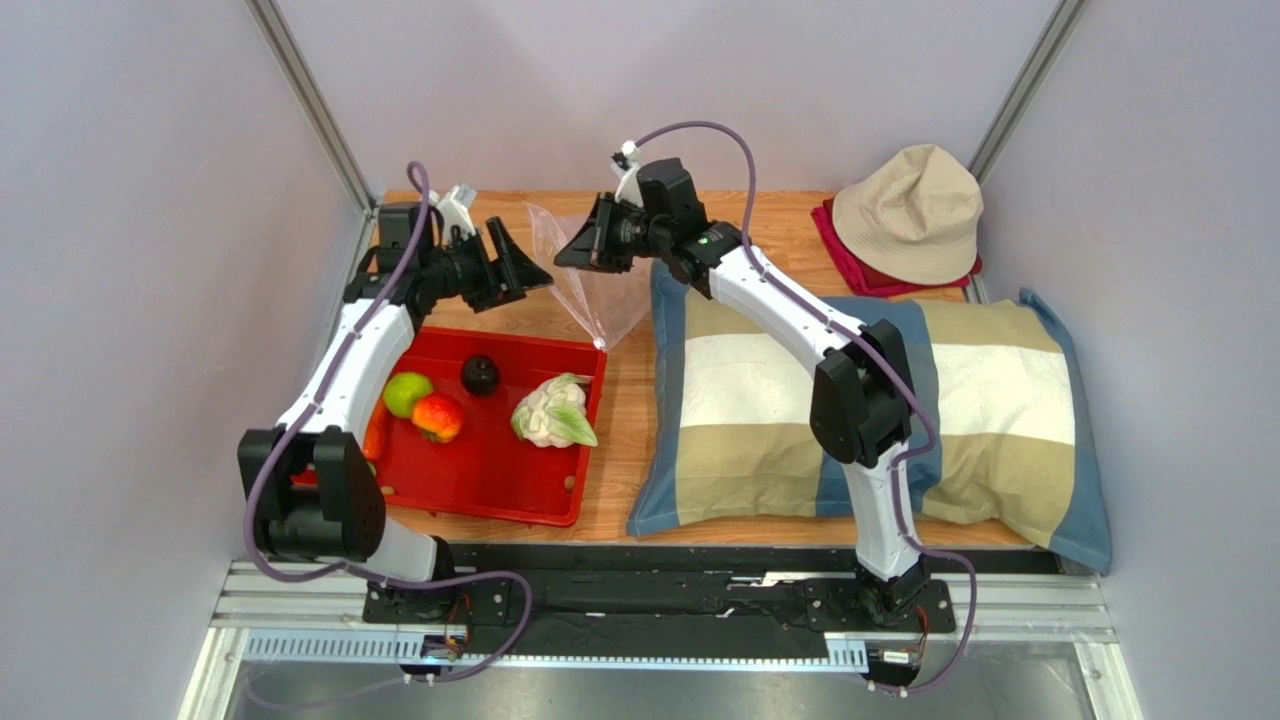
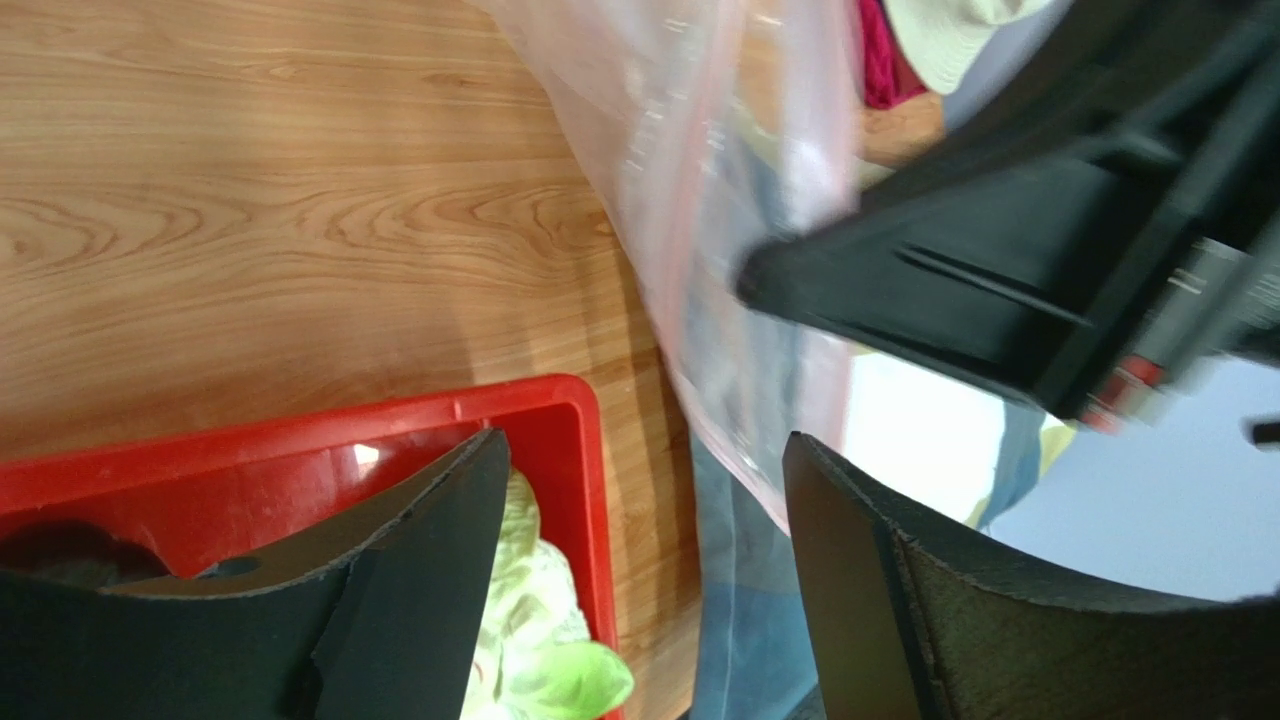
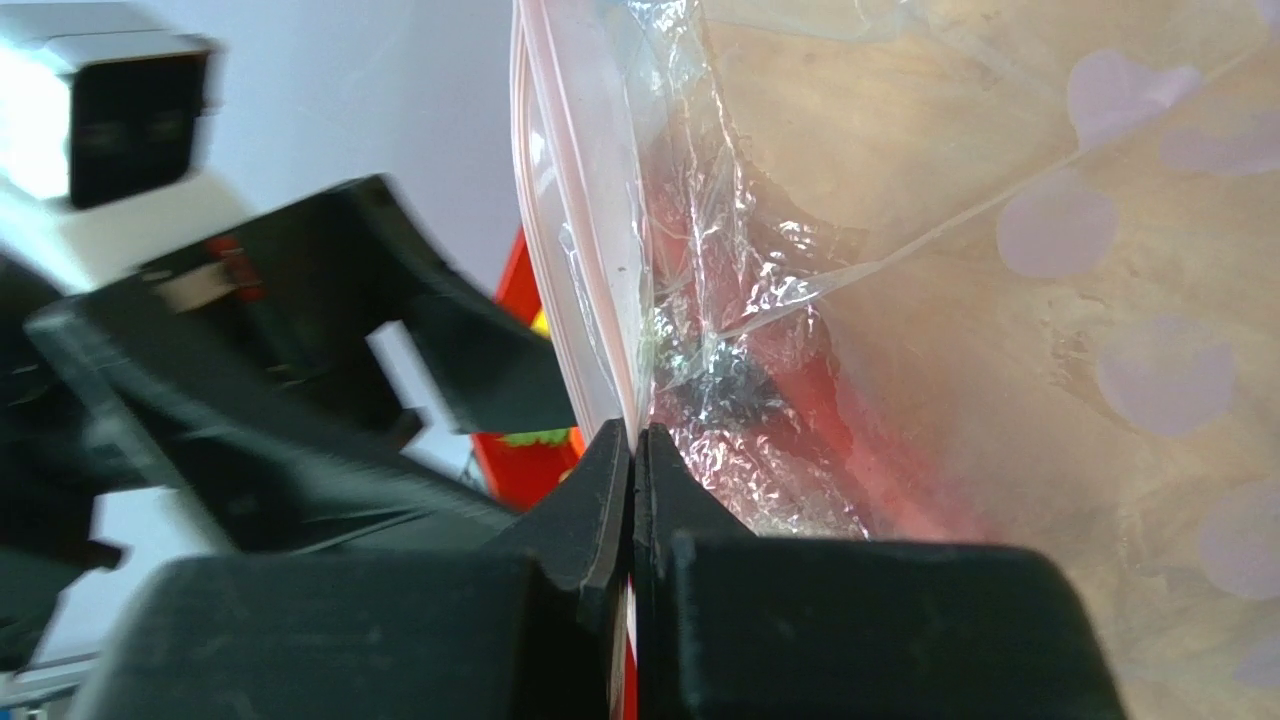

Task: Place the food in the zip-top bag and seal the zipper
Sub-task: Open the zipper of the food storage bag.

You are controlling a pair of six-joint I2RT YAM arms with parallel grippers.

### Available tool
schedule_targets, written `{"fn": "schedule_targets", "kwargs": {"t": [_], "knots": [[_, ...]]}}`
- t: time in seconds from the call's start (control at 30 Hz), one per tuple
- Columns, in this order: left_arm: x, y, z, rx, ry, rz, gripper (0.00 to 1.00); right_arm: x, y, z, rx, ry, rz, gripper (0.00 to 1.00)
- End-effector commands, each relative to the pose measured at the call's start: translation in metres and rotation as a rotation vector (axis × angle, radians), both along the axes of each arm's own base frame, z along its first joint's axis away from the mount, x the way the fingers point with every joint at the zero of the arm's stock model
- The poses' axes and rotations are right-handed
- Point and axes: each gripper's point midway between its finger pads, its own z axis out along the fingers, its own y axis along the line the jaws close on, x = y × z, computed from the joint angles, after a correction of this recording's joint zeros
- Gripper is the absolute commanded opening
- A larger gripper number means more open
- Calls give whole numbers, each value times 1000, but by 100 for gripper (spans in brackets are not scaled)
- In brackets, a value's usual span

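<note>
The clear zip-top bag (image 1: 579, 285) with pinkish dots hangs above the table between the two grippers. My right gripper (image 1: 579, 248) is shut on its mouth edge (image 3: 633, 435), right at the zipper strip (image 3: 579, 225). My left gripper (image 1: 519, 263) is open and empty (image 2: 646, 443), just left of the bag (image 2: 706, 180) and not touching it. In the red tray (image 1: 496, 480) lie a green apple (image 1: 406, 393), a red-orange fruit (image 1: 437, 417), a dark round fruit (image 1: 480, 374) and a white-green cauliflower (image 1: 553, 413). The cauliflower also shows in the left wrist view (image 2: 526, 630). No banana shows.
A striped pillow (image 1: 902, 420) covers the right half of the table, next to the bag's lower tip. A beige hat (image 1: 909, 210) lies on a red cloth (image 1: 849, 263) at the back right. Grey walls close in on the left, right and back.
</note>
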Motion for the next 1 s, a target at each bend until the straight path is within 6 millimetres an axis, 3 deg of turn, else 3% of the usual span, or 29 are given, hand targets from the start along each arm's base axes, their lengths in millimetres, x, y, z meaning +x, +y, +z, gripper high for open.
{"fn": "schedule_targets", "kwargs": {"t": [0.0,0.17,0.23,0.27,0.3,0.37,0.4,0.43,0.53,0.6,0.73,0.8,0.87,0.93,0.97], "knots": [[29,-6,5,32,-42,25,73,-17,-3,60,128,-19,18,0],[40,-12,-6,4,5,14,72,-23,-5,59,127,14,16,0],[40,-12,-11,2,17,10,65,-26,-7,59,125,12,19,0],[39,-12,-11,5,22,4,56,-25,-10,53,96,6,10,0],[37,-11,-13,18,25,-4,38,-24,-15,53,73,-15,0,0],[32,5,-18,43,69,22,20,-9,-37,42,-40,-40,-95,0],[31,16,-22,77,77,38,3,-3,-47,36,-118,-110,-106,0],[36,41,-25,122,92,107,0,5,-60,35,-168,-142,-142,0],[21,80,-49,229,208,156,0,21,-98,22,-363,-237,-219,0],[18,89,-58,292,212,146,0,22,-109,14,-419,-258,-230,0],[20,91,-56,311,196,135,0,13,-108,12,-419,-261,-181,0],[22,83,-51,267,185,108,2,9,-102,15,-388,-241,-165,0],[26,73,-39,213,146,65,11,6,-94,22,-339,-217,-149,0],[23,61,-25,158,98,9,29,6,-87,25,-314,-204,-145,0],[20,58,-23,157,82,-14,45,6,-85,26,-302,-197,-145,0]]}}
